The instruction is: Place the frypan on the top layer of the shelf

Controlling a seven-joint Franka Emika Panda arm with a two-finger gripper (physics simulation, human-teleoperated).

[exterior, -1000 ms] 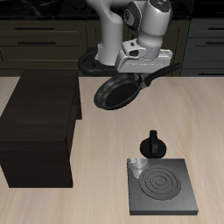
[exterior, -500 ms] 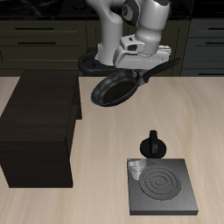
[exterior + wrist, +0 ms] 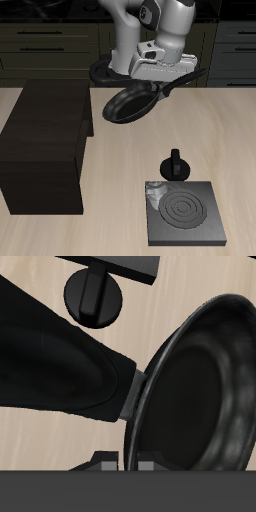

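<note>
**Soft, even light and sharp pictures**

The light is bright and even on the table (image 3: 125, 190). The shelf (image 3: 45, 140) looks very dark, with a faint shadow beside it. The frypan (image 3: 205, 396) rim shines a little. Close up, nothing looks blurry.

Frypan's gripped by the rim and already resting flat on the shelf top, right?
Not resting. The exterior view shows the frypan held by its rim in the gripper, tilted in the air beside the shelf, above the table.
</note>
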